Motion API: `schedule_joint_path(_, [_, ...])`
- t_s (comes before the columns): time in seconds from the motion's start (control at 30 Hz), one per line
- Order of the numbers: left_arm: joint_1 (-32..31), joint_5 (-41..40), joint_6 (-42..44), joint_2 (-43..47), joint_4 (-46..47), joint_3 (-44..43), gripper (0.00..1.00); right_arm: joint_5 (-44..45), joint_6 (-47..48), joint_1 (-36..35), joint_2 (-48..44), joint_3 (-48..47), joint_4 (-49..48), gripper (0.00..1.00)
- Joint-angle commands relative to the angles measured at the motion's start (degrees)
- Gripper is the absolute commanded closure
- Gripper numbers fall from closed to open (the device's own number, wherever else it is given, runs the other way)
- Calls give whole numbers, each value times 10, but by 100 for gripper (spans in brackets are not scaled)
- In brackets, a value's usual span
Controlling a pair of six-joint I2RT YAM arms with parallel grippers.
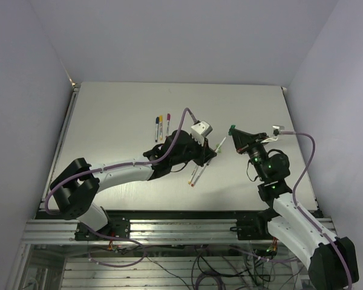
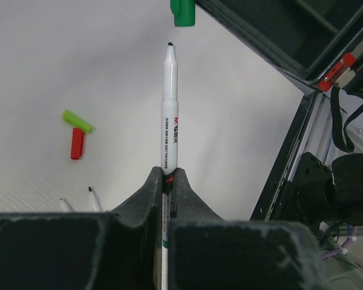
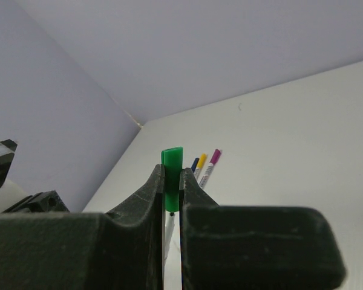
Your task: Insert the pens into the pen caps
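One pen [image 2: 169, 103] stands pinched between the left gripper's [image 2: 168, 176] fingers. Its barrel reads "M&G"; the smaller print below is too fine to read. One dark green cap [image 3: 172, 158] is nipped tight in the right gripper [image 3: 171, 181], just past the pen's tip. Left of the left fingers lie a lime cap [image 2: 77, 120] and a red cap [image 2: 77, 144], apparently touching, and two uncapped pens [image 2: 94, 199]. Beyond the right fingers lie three capped pens [image 3: 201, 163]: blue, yellow and magenta.
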State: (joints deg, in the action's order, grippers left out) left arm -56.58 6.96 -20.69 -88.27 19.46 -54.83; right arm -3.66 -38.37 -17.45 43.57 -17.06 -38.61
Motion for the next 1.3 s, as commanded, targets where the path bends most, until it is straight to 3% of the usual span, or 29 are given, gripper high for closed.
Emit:
schedule_joint_path(0.0, [-4,10,-5,-1,32,-7,93,18,2,-23,11,8,-55,100])
schedule_joint_path(0.57, [-4,5,3,7,32,2,93,53,41,-42,16,-3,-44,100])
schedule_joint_path(1.27, [-4,-7,-6,12,50,10,93,41,14,-48,9,10,-43,100])
